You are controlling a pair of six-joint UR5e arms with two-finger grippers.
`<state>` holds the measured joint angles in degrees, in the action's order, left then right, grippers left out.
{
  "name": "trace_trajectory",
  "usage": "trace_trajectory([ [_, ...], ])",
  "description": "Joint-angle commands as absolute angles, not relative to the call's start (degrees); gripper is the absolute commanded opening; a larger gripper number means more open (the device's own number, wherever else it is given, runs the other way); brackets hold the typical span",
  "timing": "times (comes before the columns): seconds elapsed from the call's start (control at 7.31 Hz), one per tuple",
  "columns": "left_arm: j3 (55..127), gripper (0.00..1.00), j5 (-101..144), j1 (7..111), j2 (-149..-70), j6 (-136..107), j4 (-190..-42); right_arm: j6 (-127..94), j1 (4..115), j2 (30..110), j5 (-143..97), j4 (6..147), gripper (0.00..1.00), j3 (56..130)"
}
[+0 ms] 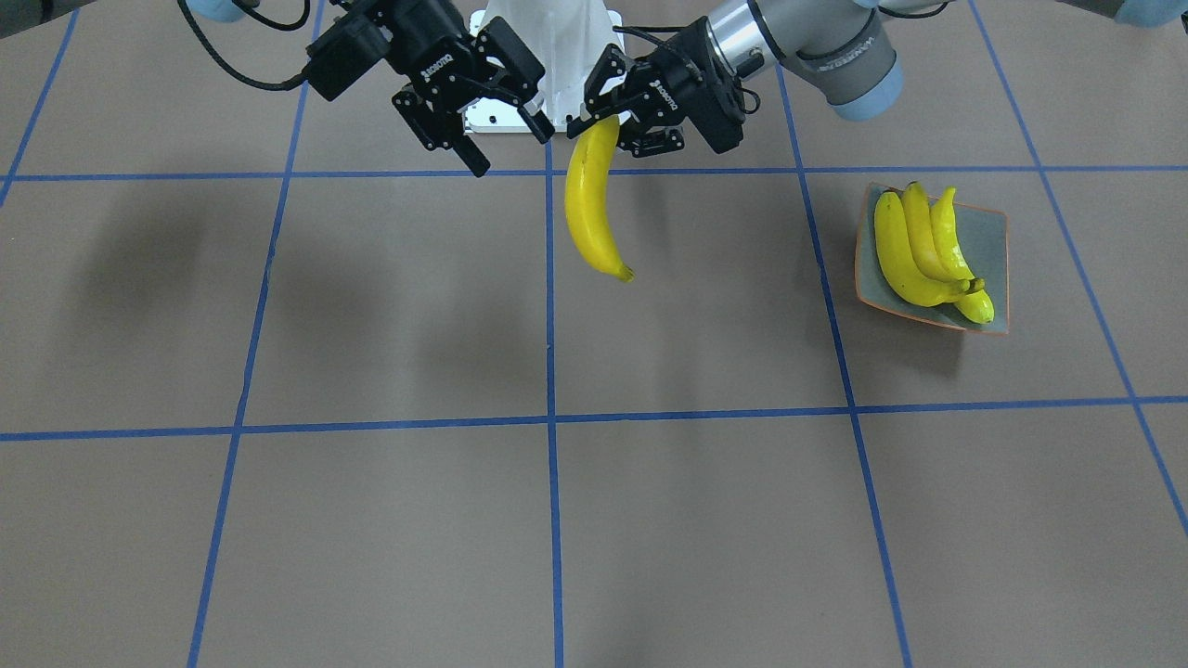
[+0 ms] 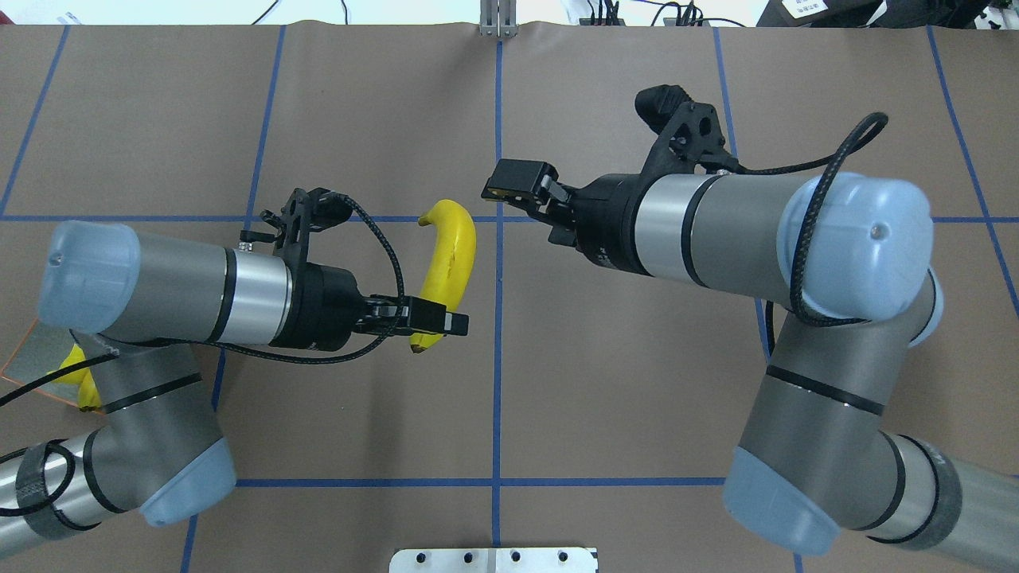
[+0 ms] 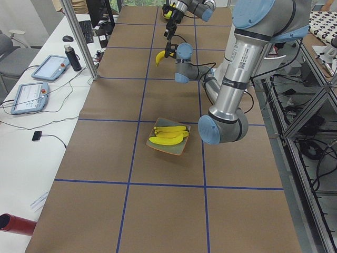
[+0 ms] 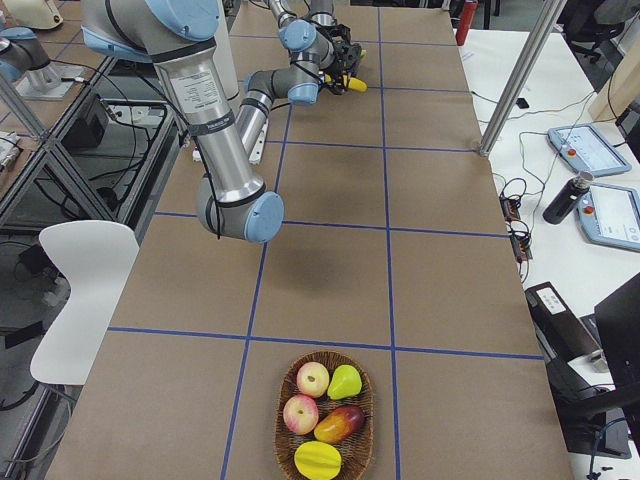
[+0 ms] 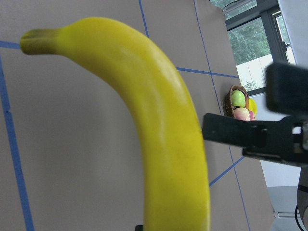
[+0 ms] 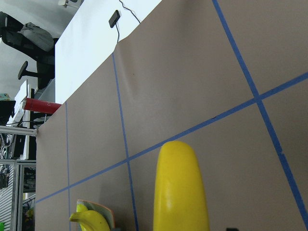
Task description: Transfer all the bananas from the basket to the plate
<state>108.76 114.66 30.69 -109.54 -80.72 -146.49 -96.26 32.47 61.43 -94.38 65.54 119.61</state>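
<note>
The banana [image 1: 591, 209] hangs above the tabletop [image 1: 371, 306] between the arms, seemingly midway from the basket [image 4: 325, 415] to the plate [image 1: 991, 239], where three bananas [image 1: 914, 255] lie. The left end effector [image 1: 608, 130] is clamped on one end of it. The right end effector [image 1: 515, 153] sits just beside it, fingers spread wide and empty

One banana [image 5: 163, 130] fills the frame, close and soft-focused, arching from brownish stem tip at upper left down to bottom edge. Brown bench [image 5: 72, 154] behind, blue tape lines [image 5: 13, 163] across it. Black right gripper [image 5: 248, 115] enters from right edge, one finger pointing toward banana. Far off: wicker basket [image 5: 227, 102] holding green, pink and yellow fruit [image 5: 240, 108]
</note>
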Motion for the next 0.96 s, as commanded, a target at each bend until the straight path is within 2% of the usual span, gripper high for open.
trace_trajectory([
  [0.0,112.31,0.00,114.17,34.08,-98.13,-78.68,-146.51,-92.40,39.87,62.14,-99.73,74.49,1.00,120.41],
  [0.41,114.08,0.00,112.34,36.56,-84.33,-65.35,-146.34,-78.63,44.54,70.11,-102.81,77.87,1.00,121.29],
  [0.82,113.91,0.00,106.71,37.00,-72.20,-51.80,-145.99,-60.88,53.85,79.25,-112.48,77.61,1.00,120.94],
])
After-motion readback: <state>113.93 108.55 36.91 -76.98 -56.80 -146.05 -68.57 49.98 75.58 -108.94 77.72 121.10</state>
